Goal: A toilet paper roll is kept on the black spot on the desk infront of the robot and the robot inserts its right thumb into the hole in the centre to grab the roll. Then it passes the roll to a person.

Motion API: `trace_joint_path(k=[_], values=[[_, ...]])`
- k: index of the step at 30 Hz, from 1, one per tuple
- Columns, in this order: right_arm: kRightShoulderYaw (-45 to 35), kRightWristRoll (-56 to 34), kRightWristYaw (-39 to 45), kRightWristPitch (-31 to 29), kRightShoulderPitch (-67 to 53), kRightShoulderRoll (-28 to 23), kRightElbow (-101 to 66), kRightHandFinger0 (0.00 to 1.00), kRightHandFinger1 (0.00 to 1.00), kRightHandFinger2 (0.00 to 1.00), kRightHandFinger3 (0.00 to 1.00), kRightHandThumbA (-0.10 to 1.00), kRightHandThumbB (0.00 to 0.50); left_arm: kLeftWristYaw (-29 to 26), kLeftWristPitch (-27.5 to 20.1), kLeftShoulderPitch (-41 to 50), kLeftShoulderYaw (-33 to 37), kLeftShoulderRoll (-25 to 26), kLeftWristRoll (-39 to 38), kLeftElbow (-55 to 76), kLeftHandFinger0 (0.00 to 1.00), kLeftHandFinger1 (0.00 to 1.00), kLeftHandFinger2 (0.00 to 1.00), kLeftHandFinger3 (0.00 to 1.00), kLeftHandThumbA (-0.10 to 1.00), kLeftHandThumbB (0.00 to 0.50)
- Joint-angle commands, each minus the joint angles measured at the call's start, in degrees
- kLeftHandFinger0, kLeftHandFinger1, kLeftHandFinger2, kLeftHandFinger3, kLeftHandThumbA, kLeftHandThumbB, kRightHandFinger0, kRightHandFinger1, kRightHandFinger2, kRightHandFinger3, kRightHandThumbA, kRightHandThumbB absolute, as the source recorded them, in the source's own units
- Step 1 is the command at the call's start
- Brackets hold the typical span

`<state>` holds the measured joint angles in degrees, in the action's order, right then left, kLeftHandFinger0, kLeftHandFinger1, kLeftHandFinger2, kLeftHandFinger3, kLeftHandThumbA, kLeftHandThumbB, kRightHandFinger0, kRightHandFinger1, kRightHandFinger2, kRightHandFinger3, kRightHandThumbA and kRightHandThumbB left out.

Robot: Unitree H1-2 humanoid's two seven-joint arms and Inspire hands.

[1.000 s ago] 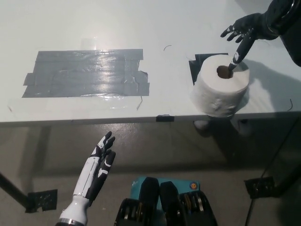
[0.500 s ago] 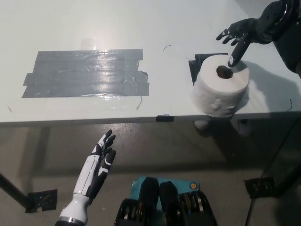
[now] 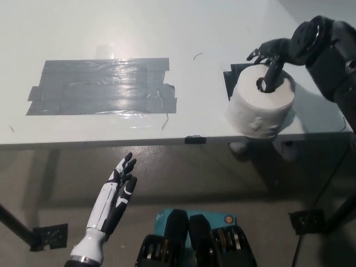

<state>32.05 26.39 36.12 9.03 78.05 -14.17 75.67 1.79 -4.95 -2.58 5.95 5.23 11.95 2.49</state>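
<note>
Since the earlier frames we have swung our black right hand point(image 3: 273, 55) leftward and lower over the toilet paper roll point(image 3: 260, 107), and our thumb, which half a second ago only touched the rim of the core, now reaches down into the hole point(image 3: 263, 85) at the roll's centre. Our forearm has come further into view from the right edge, filling the space to the right of the roll. The roll itself has not shifted.

We see the roll standing upright on the white desk point(image 3: 167, 33), close to the desk's near edge, with its hole facing up. It sits on the black spot point(image 3: 230, 77), of which only a corner shows past the roll's upper left side. Our right hand hovers just above the far rim of the roll; the other fingers are spread and pointing left, away from the roll's wall, so nothing is clamped yet: only the thumb is in the core.

Well to the left of the roll, a broad patch of grey tape point(image 3: 103, 86) lies flat on the desk, with a few loose threads near its right end.

Our white left hand point(image 3: 117, 194) rests below the desk's near edge, far to the lower left of the roll, with its fingers straight, apart and holding nothing.
</note>
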Motion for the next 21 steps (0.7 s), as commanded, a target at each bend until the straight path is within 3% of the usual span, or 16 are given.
trace_joint_path(k=[1, 3, 5, 7, 11, 13, 14, 15, 16, 17, 18, 19, 20, 21], values=[[0.84, 2.02, -2.89, -2.71, 1.58, -0.37, 0.12, 1.0, 1.0, 1.0, 1.0, 1.0, 0.462, 0.64, -0.11, -0.93, 0.1, 0.46, -0.12, 2.36, 1.0, 1.0, 1.0, 1.0, 0.96, 0.071], [0.84, 2.01, -2.96, -2.05, 1.0, -0.3, 0.34, 1.0, 1.0, 1.0, 1.0, 1.0, 0.473, 0.53, -0.55, -0.94, 0.04, 0.42, -0.28, 2.03, 1.0, 1.0, 1.0, 1.0, 0.96, 0.072], [2.0, 3.29, -3.32, -1.98, 0.83, -0.2, 0.89, 1.0, 1.0, 1.0, 1.0, 1.0, 0.436, 0.54, -0.65, -0.97, 0.1, 0.5, -0.16, 1.98, 1.0, 1.0, 1.0, 1.0, 0.97, 0.07], [2.59, 3.93, -3.78, -2.13, 1.06, -0.18, 1.54, 1.0, 1.0, 1.0, 1.0, 1.0, 0.44, 0.66, -0.56, -1.36, -0.1, 0.63, -0.49, 2.07, 1.0, 1.0, 1.0, 1.0, 0.97, 0.069], [3.47, 4.7, -4.63, -1.78, 1.08, -0.21, 2.15, 1.0, 1.0, 1.0, 1.0, 0.97, 0.391, 0.63, -0.41, -1.4, -0.03, 0.76, -0.17, 2.29, 1.0, 1.0, 1.0, 1.0, 1.0, 0.082], [3.41, 4.64, -5.87, -2.13, 0.84, -0.23, 1.82, 1.0, 1.0, 1.0, 1.0, 0.87, 0.397, 0.59, -0.57, -1.35, -0.04, 0.66, -0.38, 2.24, 1.0, 1.0, 1.0, 1.0, 0.99, 0.08], [2.74, 4.18, -7.82, -1.1, 0.56, -0.07, 1.92, 1.0, 1.0, 1.0, 1.0, 0.76, 0.381, 0.64, -0.63, -1.56, 0.06, 0.52, -0.53, 1.95, 1.0, 1.0, 1.0, 1.0, 0.99, 0.08], [2.1, 3.69, -9.31, -0.86, 0.22, 0.0, 2.06, 1.0, 1.0, 1.0, 1.0, 0.6, 0.315, 0.69, -0.59, -1.64, 0.15, 0.44, -0.55, 1.85, 1.0, 1.0, 1.0, 1.0, 0.99, 0.083], [1.8, 3.46, -10.01, -0.87, 0.04, 0.04, 2.11, 1.0, 1.0, 1.0, 1.0, 0.6, 0.315, 0.7, -0.55, -1.64, 0.18, 0.43, -0.54, 1.85, 1.0, 1.0, 1.0, 1.0, 0.99, 0.083], [0.38, 2.4, -13.28, -0.89, -1.1, 0.27, 1.88, 0.6, 0.67, 0.78, 0.96, 0.0, 0.273, 0.74, -0.25, -1.63, 0.22, 0.46, -0.38, 2.07, 1.0, 1.0, 1.0, 1.0, 1.0, 0.091], [-0.81, 1.65, -16.09, -1.26, -2.24, 0.36, 1.38, 0.24, 0.38, 0.53, 0.78, -0.1, 0.255, 0.72, -0.12, -1.66, 0.21, 0.52, -0.27, 2.14, 1.0, 1.0, 1.0, 1.0, 1.0, 0.091], [-1.32, 1.52, -17.14, -1.52, -2.68, 0.34, 1.09, 0.15, 0.33, 0.49, 0.71, -0.1, 0.243, 0.69, -0.16, -1.72, 0.19, 0.55, -0.22, 2.1, 1.0, 1.0, 1.0, 1.0, 1.0, 0.091], [-1.98, 1.27, -18.03, -1.89, -3.15, 0.27, 0.89, 0.05, 0.3, 0.47, 0.55, -0.1, 0.217, 0.72, -0.1, -1.78, 0.18, 0.59, -0.22, 2.18, 1.0, 1.0, 1.0, 1.0, 1.0, 0.091], [-2.79, 0.94, -19.05, -2.36, -3.73, 0.2, 0.65, 0.05, 0.3, 0.47, 0.55, -0.1, 0.217, 0.74, -0.02, -1.78, 0.17, 0.61, -0.22, 2.28, 1.0, 1.0, 1.0, 1.0, 1.0, 0.091]])
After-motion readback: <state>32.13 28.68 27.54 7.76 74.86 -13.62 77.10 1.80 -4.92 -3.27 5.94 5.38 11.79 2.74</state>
